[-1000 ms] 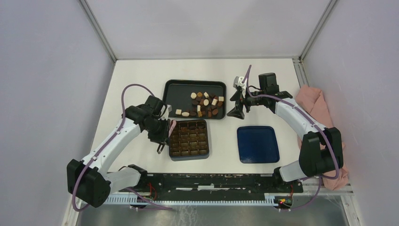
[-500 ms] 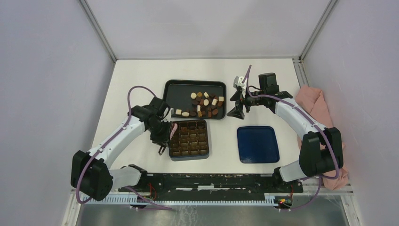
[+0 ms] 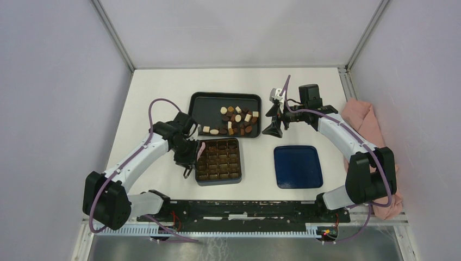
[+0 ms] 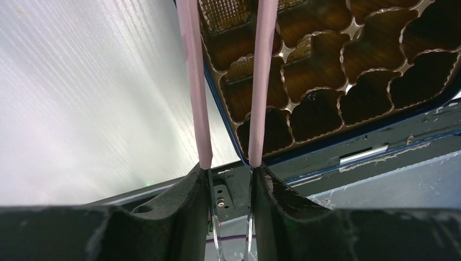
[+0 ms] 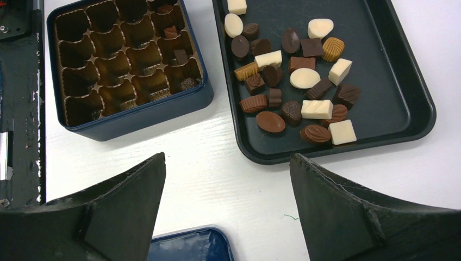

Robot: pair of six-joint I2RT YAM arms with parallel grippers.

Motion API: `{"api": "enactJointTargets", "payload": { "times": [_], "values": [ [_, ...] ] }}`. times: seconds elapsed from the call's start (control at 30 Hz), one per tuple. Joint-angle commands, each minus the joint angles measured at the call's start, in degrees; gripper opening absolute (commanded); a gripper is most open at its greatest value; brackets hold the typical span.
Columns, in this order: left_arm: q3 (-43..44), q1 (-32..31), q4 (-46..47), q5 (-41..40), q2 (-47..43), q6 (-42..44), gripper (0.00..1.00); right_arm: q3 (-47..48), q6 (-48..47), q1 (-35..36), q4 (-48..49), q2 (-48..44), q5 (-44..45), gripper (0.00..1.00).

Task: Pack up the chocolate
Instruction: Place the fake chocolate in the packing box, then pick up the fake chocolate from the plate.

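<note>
- Top external view: the chocolate (image 3: 235,120) lies loose in a black tray (image 3: 205,105) at the middle of the bench (image 3: 157,87). The pieces are bunched toward the tray's right, near part. They are dark brown, mid brown and cream-white.
- A box (image 3: 218,161) of brown compartments stands just beside the tray's near edge.
- A blue lid (image 3: 297,166) lies flat to the right of the box, apart from it.
- A pink cloth (image 3: 363,123) is heaped at the right edge of the bench.
- Left wrist view: the left hand (image 4: 229,172) is at the box's left side, grasping pink tweezers (image 4: 194,81). The tweezers' two arms run out from between the fingers, each pressed against a finger's inner face.
- One arm of the tweezers passes over the bench just beside the box, and the other passes over the box's outer compartments. The picture's top edge cuts off the tips, so I cannot tell whether they hold a piece.
- Right wrist view: the right hand (image 5: 228,202) is released, with its fingers wide apart and nothing between them. It hovers over bare bench between tray, box and lid.
- A few brown pieces sit in the box's compartments nearest the tray; the other compartments show only their liner.
</note>
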Motion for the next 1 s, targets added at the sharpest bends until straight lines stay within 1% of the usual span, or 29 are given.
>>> {"api": "enactJointTargets", "payload": {
  "times": [0.0,0.07,0.13,0.3,0.43,0.53,0.6,0.8,0.97],
  "values": [
    [2.0,-0.5,0.7,-0.4,-0.7,-1.4,0.35,0.9,-0.3,-0.3,1.4,0.0,-1.7,0.9],
    [3.6,-0.5,0.7,0.8,-1.6,-1.5,0.3,0.8,-0.4,-0.2,1.4,0.0,-1.7,0.9],
    [5.2,-0.5,1.0,2.7,-2.6,-1.7,0.27,0.8,-0.4,-0.2,1.4,0.1,-1.8,0.9],
    [8.0,-0.5,3.1,6.1,-3.8,-1.7,0.26,0.8,-0.6,-0.2,1.4,0.1,-2.2,0.9],
    [9.3,-0.4,6.9,5.9,-1.0,-0.7,0.26,0.8,-0.7,-0.3,1.4,0.0,-2.4,0.9],
    [11.4,-0.4,11.2,7.3,3.4,0.4,0.26,0.7,-0.8,-0.2,1.4,-0.1,-2.1,0.9],
    [15.1,-0.3,11.3,7.0,7.4,2.5,0.26,0.8,-1.0,-0.2,1.3,-0.2,-1.8,0.9],
    [30.1,0.1,5.4,1.3,21.6,9.9,0.28,1.0,-1.6,-0.3,0.8,-0.4,-1.3,0.9],
    [38.8,0.3,1.6,-0.7,32.5,12.4,0.31,1.1,-1.9,-0.2,0.5,-0.5,-1.0,0.9]
  ]
}}
